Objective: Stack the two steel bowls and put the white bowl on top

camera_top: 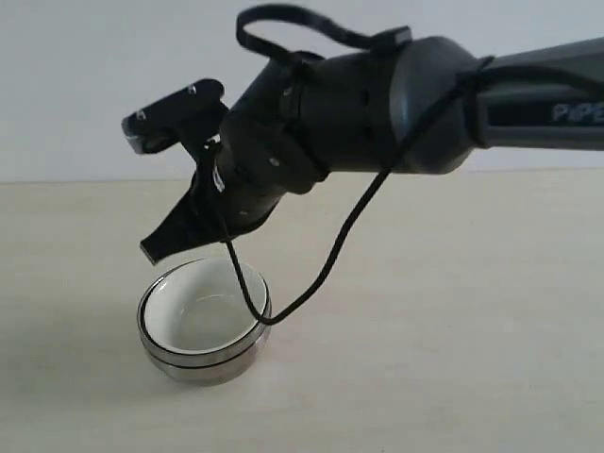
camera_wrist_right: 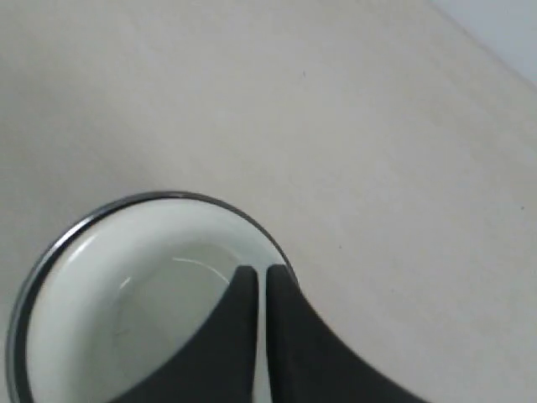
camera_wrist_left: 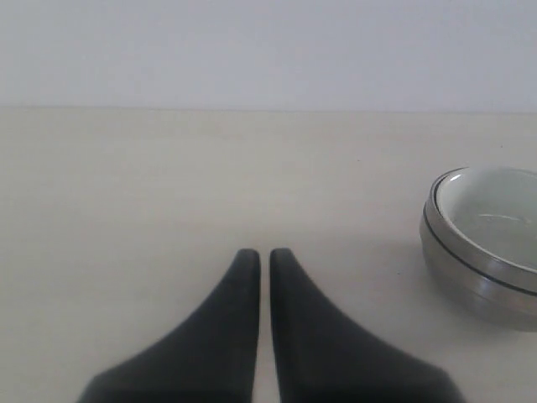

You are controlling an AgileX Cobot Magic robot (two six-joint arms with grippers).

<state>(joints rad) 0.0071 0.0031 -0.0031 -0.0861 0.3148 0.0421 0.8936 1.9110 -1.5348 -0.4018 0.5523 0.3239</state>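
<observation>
The two steel bowls (camera_top: 206, 365) sit nested on the table, and the white bowl (camera_top: 203, 311) rests inside them. My right gripper (camera_top: 153, 251) hangs just above the stack's far-left rim, shut with nothing in it. In the right wrist view its fingertips (camera_wrist_right: 256, 270) are over the white bowl (camera_wrist_right: 126, 294), close to the steel rim (camera_wrist_right: 52, 246). The left wrist view shows my left gripper (camera_wrist_left: 261, 252) shut and empty over bare table, with the steel bowls (camera_wrist_left: 470, 273) and the white bowl (camera_wrist_left: 495, 206) off to one side, apart from it.
A black cable (camera_top: 330, 264) loops down from the right arm (camera_top: 425, 104) and hangs in front of the stack's rim. The pale table (camera_top: 453, 359) stretches around the stack, with a plain wall (camera_top: 75, 75) behind.
</observation>
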